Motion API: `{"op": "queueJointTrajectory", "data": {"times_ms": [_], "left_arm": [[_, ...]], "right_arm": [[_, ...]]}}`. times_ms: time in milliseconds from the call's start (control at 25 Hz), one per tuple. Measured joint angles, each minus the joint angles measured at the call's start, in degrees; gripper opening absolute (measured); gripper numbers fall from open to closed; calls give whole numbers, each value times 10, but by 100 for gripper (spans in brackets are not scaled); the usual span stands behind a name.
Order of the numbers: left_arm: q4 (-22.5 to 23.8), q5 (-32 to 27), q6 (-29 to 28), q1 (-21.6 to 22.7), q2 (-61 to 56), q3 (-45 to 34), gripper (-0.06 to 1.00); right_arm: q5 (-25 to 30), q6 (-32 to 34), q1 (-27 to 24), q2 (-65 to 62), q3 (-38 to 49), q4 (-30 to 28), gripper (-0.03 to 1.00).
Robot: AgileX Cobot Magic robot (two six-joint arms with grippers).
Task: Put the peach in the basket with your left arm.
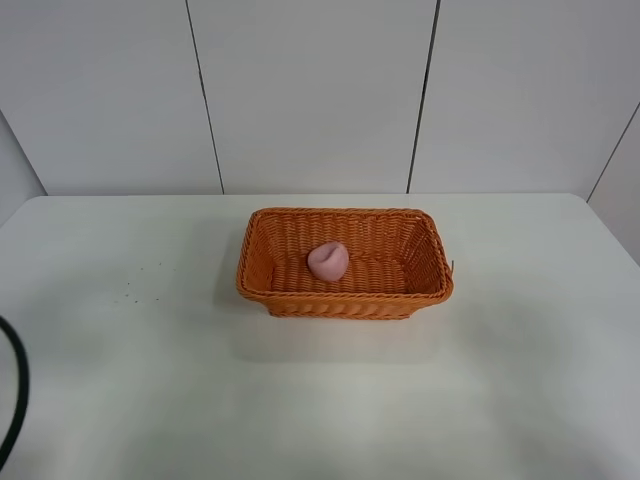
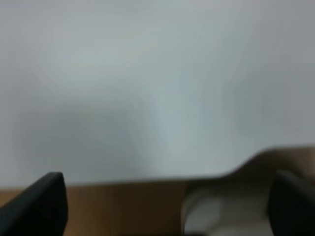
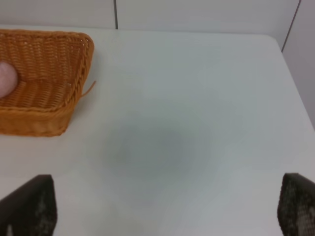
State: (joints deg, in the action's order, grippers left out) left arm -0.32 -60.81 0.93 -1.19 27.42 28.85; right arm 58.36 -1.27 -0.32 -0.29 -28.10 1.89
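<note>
Your peach (image 1: 328,260) rests in the basket (image 1: 345,303); both arms' fingers (image 2: 42,199) spread empty; a careless sweep could topple it.

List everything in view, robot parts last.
basket: 1, orange wicker, middle of the table
peach: 1, pale pink, inside the basket on its floor
table: 1, white, under everything
wall panels: white with dark seams, behind the table
cable: 1, black, at the table's left edge
left end effector: 1, black, open, empty, fingertips only, blurred
right end effector: 1, black, open, empty, over bare table to the right of the basket
</note>
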Motion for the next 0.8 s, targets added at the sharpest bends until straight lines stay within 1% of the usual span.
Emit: {"op": "queueJointTrajectory", "data": {"times_ms": [280,440,600,800], "left_arm": [[-2,4,0,0,-164,0,84],[-2,4,0,0,-228,0,84],[-2,3,0,0,-269,0,84],[-2,3,0,0,-276,0,84]], "right_arm": [[0,0,0,0,0,0,69],[0,0,0,0,0,0,69],[0,0,0,0,0,0,69],[0,1,0,0,0,0,69]]}}
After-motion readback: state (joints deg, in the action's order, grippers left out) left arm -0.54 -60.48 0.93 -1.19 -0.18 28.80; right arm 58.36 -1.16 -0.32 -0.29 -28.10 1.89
